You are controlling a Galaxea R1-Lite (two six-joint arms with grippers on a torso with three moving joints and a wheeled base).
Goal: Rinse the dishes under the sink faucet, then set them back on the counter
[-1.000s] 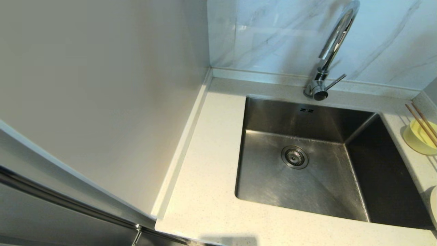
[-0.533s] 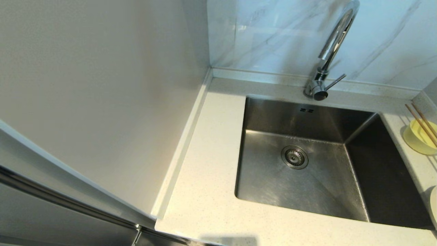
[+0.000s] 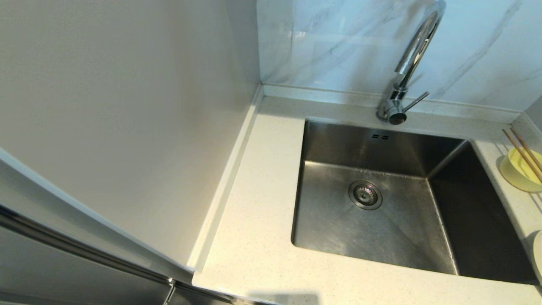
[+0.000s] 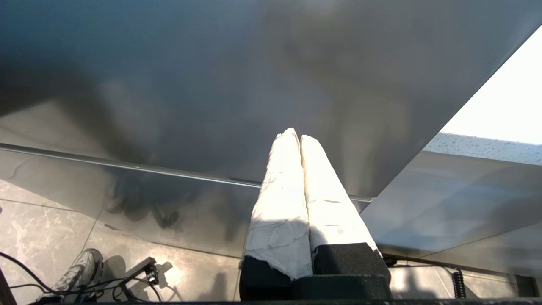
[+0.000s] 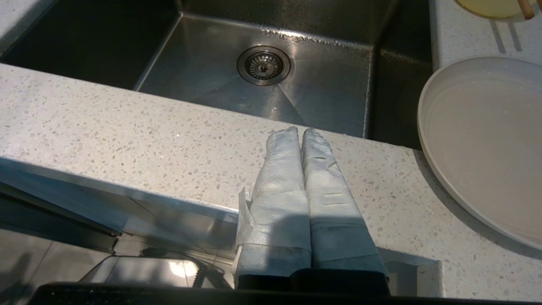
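Note:
A pale-yellow bowl (image 3: pixel 520 171) stands on the speckled counter (image 3: pixel 258 212) to the right of the sink, with brown chopsticks (image 3: pixel 522 153) lying across its rim. The off-white plate (image 5: pixel 487 140) lies nearer the counter's front edge, only its rim (image 3: pixel 538 254) showing in the head view. The chrome faucet (image 3: pixel 408 63) rises behind the steel basin (image 3: pixel 381 199). My right gripper (image 5: pixel 300 132) is shut and empty, low in front of the counter's front edge, left of the plate. My left gripper (image 4: pixel 295 134) is shut and empty beside the counter, facing a grey cabinet front.
A plain wall panel (image 3: pixel 127 106) closes the left side, and a marble backsplash (image 3: pixel 338 42) runs behind the faucet. The basin has a round drain (image 3: pixel 365 195). Cables (image 4: pixel 127 284) and a shoe (image 4: pixel 80 271) lie on the tiled floor below.

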